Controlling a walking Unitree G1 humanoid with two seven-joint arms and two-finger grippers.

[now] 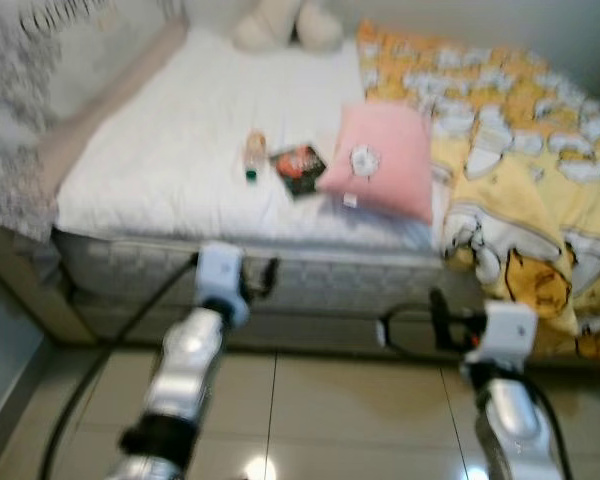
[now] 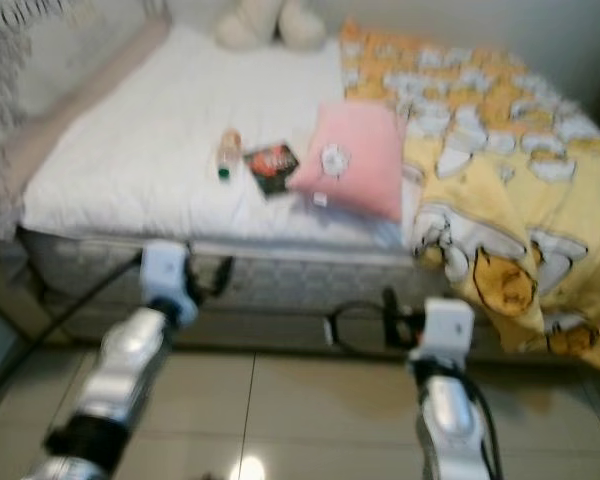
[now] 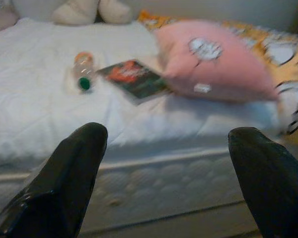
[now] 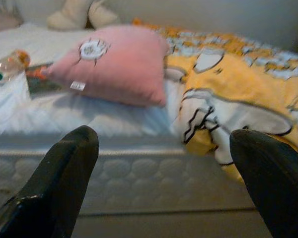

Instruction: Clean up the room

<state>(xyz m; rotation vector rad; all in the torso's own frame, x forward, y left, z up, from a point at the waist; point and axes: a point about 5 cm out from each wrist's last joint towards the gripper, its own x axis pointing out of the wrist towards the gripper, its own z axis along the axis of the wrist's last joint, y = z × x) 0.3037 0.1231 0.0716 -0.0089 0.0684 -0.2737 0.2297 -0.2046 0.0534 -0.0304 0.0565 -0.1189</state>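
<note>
Both grippers' fingers wide, empty; plastic bottle (image 1: pixel 253 154), flat book (image 1: pixel 298 168), plump pink pillow (image 1: pixel 384 160) on quilted bed (image 1: pixel 160 140).

bottle (image 1: pixel 253 155): clear plastic, green cap, orange label, lying on its side on the white sheet, cap toward the bed's foot | packet (image 1: pixel 298 169): flat, dark with red print, lying just beside the bottle, one corner under the pillow | pillow (image 1: pixel 384 158): pink, square, white round patch, tilted beside the yellow blanket (image 1: pixel 525 170)
</note>
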